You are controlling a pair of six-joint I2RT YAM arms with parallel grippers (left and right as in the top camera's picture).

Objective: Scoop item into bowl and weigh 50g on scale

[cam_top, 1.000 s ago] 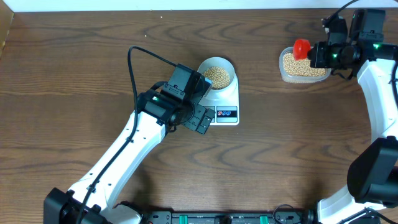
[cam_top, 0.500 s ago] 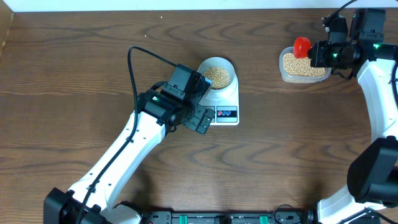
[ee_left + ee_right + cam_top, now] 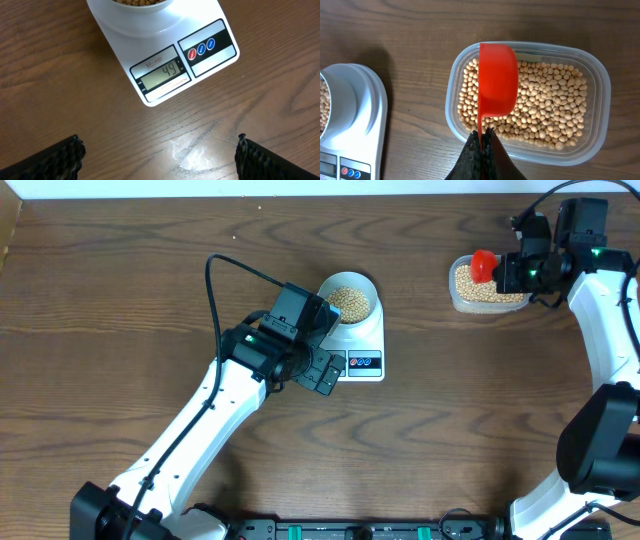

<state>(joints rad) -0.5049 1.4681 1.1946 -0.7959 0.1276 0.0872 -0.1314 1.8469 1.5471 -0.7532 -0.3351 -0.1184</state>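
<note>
The white scale (image 3: pixel 362 340) carries the pale bowl (image 3: pixel 349 302) filled with tan beans (image 3: pixel 349 301). In the left wrist view the scale (image 3: pixel 165 60) has its display (image 3: pixel 163 74) reading 49. My left gripper (image 3: pixel 322 370) is open and empty, hovering just in front of the scale, fingers (image 3: pixel 57 159) wide apart. My right gripper (image 3: pixel 506 271) is shut on the handle of a red scoop (image 3: pixel 497 86), which is tipped on its side over the clear container (image 3: pixel 593 95) of beans (image 3: pixel 545 110) at the back right.
The clear plastic container (image 3: pixel 487 285) stands at the back right. The scale's right part shows at the left edge of the right wrist view (image 3: pixel 355 125). Bare wood table (image 3: pixel 480 410) lies between scale and container.
My right gripper with the red scoop has moved slightly down over the container. The left arm, the scale and the bowl have not moved.
</note>
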